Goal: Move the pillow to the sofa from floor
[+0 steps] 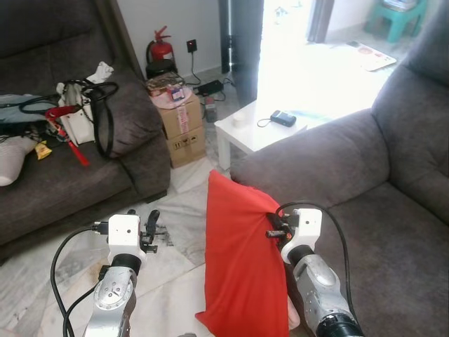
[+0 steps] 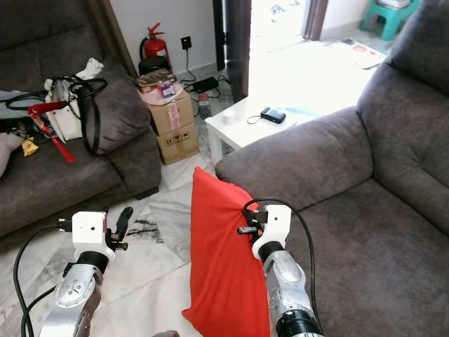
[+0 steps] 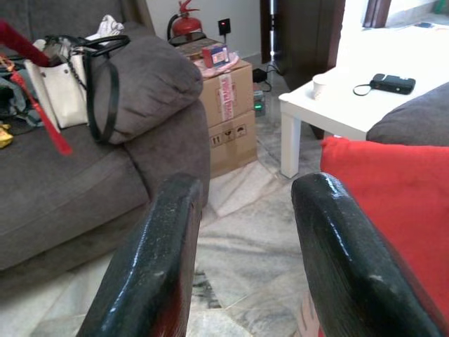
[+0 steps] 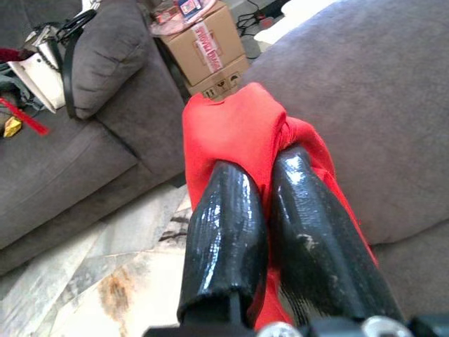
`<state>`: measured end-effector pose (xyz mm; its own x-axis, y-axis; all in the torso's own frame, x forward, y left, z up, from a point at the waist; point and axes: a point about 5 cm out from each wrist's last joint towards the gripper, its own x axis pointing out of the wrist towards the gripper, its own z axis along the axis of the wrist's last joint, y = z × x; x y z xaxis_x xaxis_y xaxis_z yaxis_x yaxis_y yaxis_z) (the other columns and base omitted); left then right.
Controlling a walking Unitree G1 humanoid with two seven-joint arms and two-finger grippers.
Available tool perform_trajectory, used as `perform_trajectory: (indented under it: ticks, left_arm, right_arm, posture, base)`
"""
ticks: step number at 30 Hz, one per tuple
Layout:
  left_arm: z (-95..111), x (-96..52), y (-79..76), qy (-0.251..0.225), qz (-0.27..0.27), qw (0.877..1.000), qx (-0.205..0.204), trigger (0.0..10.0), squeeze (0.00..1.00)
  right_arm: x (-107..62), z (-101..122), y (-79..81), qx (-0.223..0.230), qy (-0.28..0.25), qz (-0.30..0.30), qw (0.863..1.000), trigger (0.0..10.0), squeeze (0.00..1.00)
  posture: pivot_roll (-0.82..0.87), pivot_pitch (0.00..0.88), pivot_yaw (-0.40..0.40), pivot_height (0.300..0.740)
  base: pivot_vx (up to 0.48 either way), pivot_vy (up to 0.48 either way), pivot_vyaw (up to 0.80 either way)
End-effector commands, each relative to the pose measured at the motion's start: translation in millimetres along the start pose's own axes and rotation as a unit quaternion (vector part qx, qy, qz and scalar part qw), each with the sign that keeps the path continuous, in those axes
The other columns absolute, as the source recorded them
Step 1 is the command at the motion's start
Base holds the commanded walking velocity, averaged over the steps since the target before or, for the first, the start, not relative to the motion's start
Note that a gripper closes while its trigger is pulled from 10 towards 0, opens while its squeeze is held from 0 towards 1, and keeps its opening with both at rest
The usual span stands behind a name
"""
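Head views: your floor (image 1: pixel 175 232) is pale marble tile. A grey sofa (image 1: pixel 365 210) stands at right, and a second grey sofa (image 1: pixel 63 175) at left carries a white handbag (image 1: pixel 77 119). Between them stand stacked cardboard boxes (image 1: pixel 182 130), a red fire extinguisher (image 1: pixel 160 49) and a white desk (image 1: pixel 259 130) holding a black case (image 1: pixel 283 118). The red pillow (image 1: pixel 242 260) hangs upright against the right sofa's front, its upper edge at your right tool (image 1: pixel 275 228). Your left tool (image 1: pixel 151 225) hovers over the floor, well apart from the pillow.

Left wrist view: left tool fingers (image 3: pixel 151 267) spread wide, holding nothing; pillow beside them.

Right wrist view: right tool fingers (image 4: pixel 224 232) clamped together on a bunched fold of the pillow.
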<state>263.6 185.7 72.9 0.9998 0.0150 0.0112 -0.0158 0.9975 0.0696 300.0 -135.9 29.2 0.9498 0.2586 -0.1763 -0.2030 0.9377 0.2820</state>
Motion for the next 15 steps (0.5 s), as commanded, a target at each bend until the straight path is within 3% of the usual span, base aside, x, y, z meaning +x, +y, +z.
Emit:
perform_trajectory:
  ticks: [1,15]
  left_arm:
    - [-0.1,-2.0,3.8,0.005,0.0,1.0,0.006,10.0,0.0]
    - [-0.2,-1.1,0.6,0.007,0.001,1.0,-0.008,10.0,0.0]
  right_arm:
    - [13.5,35.3,6.2,-0.015,-0.078,0.014,0.997,10.0,0.0]
    - [15.4,38.4,4.0,-0.014,-0.08,0.007,0.997,10.0,0.0]
  posture:
    - [0.1,0.002,0.038,0.74]
    - [0.1,0.0,0.037,0.74]
  base:
    - [0.0,0.0,0.0]
    - [0.0,0.034,0.0]
